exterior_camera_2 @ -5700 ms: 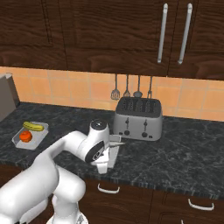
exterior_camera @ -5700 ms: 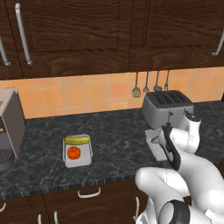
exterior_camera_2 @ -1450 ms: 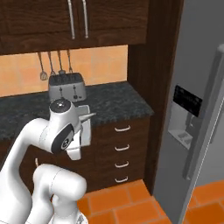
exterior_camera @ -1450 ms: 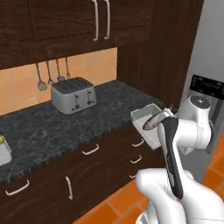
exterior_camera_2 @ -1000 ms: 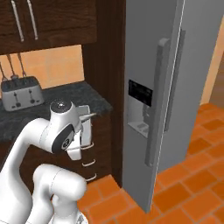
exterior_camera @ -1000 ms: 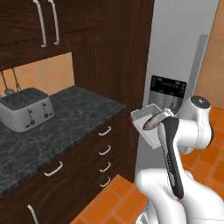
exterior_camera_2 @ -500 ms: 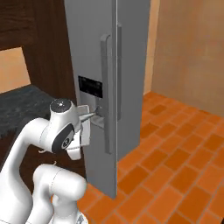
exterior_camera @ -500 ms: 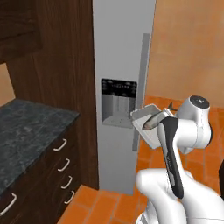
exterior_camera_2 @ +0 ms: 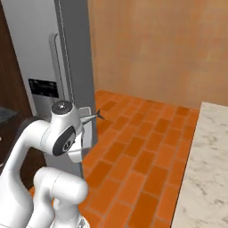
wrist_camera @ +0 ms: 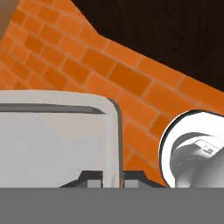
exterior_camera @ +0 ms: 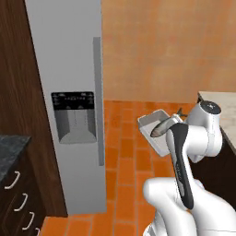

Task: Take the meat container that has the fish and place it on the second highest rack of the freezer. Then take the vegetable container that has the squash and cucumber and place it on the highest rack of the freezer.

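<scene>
A tall grey refrigerator (exterior_camera: 69, 106) stands closed at the left of the left base view, one long vertical handle (exterior_camera: 97, 101) down its door edge and one dark ice-and-water dispenser panel (exterior_camera: 73, 117) set in the door; in the right base view the same appliance rises at the left behind the arm. An orange brick floor (exterior_camera: 124, 156) runs from it to a plain tan wall (exterior_camera: 170, 46). Dark wood cabinetry (exterior_camera: 16, 152) flanks the appliance on its left, with one dark stone counter corner (exterior_camera: 9, 147) and four curved drawer pulls (exterior_camera: 14, 179) below it. One pale marble countertop (exterior_camera_2: 207, 173) fills the lower right of the right base view. The one meat container (exterior_camera: 156, 131) is a shallow, light grey rectangular tray with a raised rim, carried in the air in front of the arm's upper link, over the floor and well apart from the refrigerator. Its long axis runs from near the arm out toward the refrigerator side and tilts slightly. One grey fish (exterior_camera: 167, 125) lies in it crosswise, its forked tail toward the arm. In the hand view the tray's rounded rim (wrist_camera: 111, 131) passes right between the two dark fingertips of the gripper (wrist_camera: 113, 177), which sit clamped on that rim wall, one on each side.
</scene>
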You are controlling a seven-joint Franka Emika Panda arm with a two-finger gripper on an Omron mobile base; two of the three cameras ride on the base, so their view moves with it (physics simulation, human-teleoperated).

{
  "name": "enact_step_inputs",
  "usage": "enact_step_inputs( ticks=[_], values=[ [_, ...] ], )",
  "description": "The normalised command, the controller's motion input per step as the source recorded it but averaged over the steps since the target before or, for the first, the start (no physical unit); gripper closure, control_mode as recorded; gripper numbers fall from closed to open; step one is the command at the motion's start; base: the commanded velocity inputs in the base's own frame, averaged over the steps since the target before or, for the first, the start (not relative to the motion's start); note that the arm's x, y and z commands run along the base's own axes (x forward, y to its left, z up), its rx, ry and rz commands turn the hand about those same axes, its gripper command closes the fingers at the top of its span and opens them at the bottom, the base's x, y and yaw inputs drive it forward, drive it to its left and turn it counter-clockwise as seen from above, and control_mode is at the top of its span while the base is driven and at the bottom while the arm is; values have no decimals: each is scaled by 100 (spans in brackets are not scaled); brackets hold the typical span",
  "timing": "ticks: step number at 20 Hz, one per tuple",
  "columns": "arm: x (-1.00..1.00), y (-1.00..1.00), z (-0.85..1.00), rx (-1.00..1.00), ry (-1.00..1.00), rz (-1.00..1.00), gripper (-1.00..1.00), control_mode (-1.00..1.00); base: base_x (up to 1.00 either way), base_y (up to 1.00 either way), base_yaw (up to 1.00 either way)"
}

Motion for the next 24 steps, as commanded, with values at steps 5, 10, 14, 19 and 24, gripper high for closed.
enact_step_inputs(
  ticks=[5, 10, 14, 19, 24],
  values=[
    [0, 0, 0, 0, 0, 0, 100, 100, 45, -6, -38],
    [0, 0, 0, 0, 0, 0, 100, 100, 96, 0, -21],
    [0, 0, 0, 0, 0, 0, 100, 100, 100, -9, -8],
    [0, 0, 0, 0, 0, 0, 100, 100, 100, -22, 4],
    [0, 0, 0, 0, 0, 0, 100, 100, 100, -24, 28]
  ],
)
